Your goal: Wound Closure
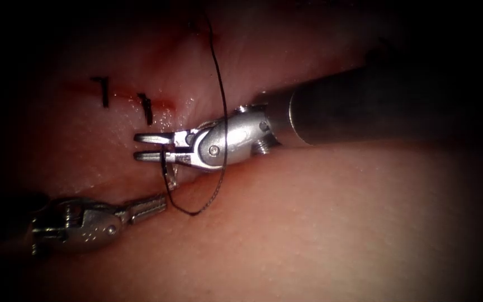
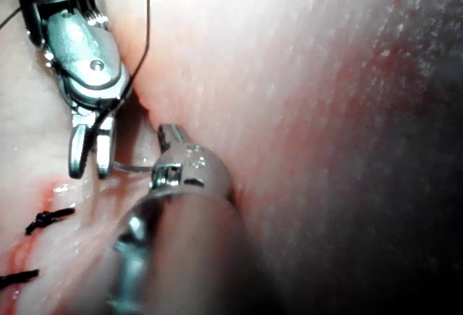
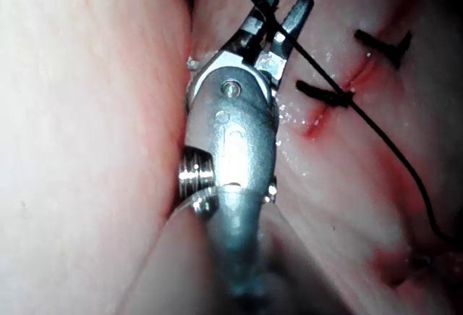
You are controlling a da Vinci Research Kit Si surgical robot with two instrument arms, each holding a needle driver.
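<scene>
Jaws of the right tool [image 1: 146,146] stand apart, empty, thread [image 1: 222,100] draped across its wrist; left tool [image 1: 149,207], below them, seemingly closed on nothing.

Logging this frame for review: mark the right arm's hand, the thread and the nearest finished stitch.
right arm's hand [image 1: 151,146], endoscope view: midway between its open jaw tips.
thread [image 1: 222,100], endoscope view: on the dark strand crossing the tool.
finished stitch [image 1: 147,107], endoscope view: middle of its dark bar.
</scene>
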